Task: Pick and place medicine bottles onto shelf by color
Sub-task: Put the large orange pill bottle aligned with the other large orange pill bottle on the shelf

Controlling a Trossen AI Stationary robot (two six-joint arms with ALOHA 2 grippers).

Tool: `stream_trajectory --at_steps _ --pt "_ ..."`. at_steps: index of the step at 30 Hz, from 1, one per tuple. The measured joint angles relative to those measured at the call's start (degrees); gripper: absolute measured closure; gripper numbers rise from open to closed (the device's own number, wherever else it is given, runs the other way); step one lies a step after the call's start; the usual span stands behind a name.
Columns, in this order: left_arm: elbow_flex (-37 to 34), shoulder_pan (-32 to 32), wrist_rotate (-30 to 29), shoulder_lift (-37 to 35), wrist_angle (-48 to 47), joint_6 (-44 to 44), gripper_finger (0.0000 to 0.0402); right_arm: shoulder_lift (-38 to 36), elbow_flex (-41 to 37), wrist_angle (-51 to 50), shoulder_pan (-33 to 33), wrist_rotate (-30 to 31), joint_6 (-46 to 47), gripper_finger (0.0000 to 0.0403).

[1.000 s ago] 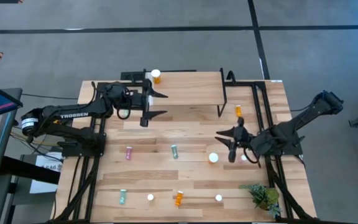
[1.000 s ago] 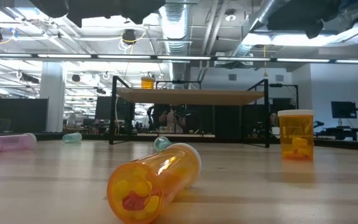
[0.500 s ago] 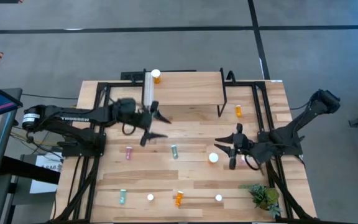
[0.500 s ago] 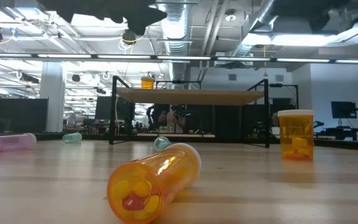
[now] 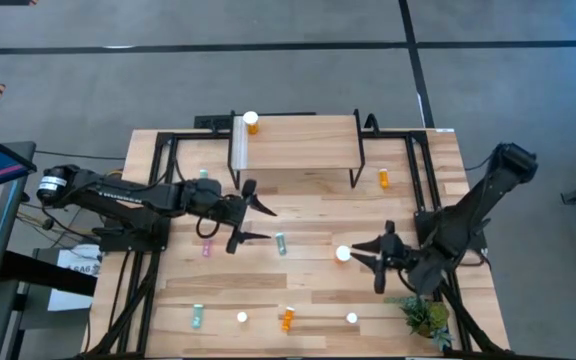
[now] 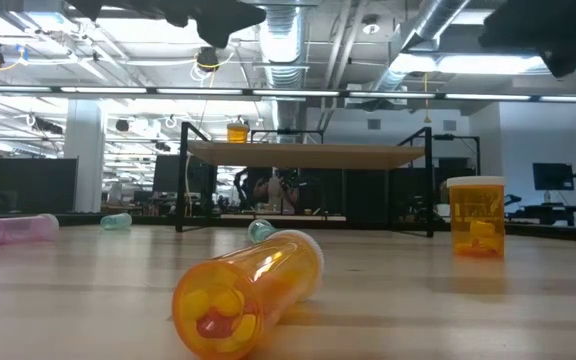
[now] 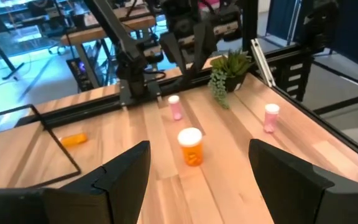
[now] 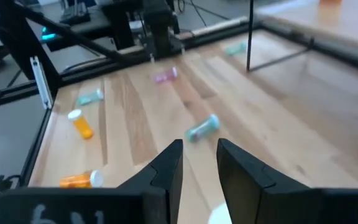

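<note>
Over mid-table, the left gripper (image 5: pixel 251 222) hangs with fingers spread wide and empty, likely lining up on the teal bottle (image 5: pixel 281 243) lying just beside it. Right gripper (image 5: pixel 376 265) hovers near the wide orange bottle (image 5: pixel 343 254), fingers narrowly parted, holding nothing. One orange bottle (image 5: pixel 251 122) stands on the shelf (image 5: pixel 303 150); the others are scattered on the table (image 5: pixel 318 290), unsorted.

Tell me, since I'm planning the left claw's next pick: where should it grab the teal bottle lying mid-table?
Grip the teal bottle across the middle of its body, with the open left claw coming straight down. It lies on its side, so both rounded flanks are exposed.
</note>
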Motion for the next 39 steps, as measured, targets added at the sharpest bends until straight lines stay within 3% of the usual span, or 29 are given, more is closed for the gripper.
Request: stream_trajectory --at_steps 9,19,23,39 --pt "0.0 -0.2 -0.3 0.0 0.0 -0.3 0.0140 7.6 0.0 0.3 -1.4 -0.7 9.3 0.0272" --pt "0.0 -0.2 -0.3 0.0 0.0 0.7 0.0140 11.5 0.0 -0.2 -3.9 -8.4 15.1 0.0142" --pt "0.0 -0.2 -0.3 0.0 -0.2 0.6 0.0140 11.8 0.0 -3.1 -5.0 -10.4 13.6 0.0114" --pt "0.0 -0.2 -0.3 0.0 -1.2 -1.0 0.0140 11.8 0.0 -6.9 -5.8 -12.0 14.6 0.0106"
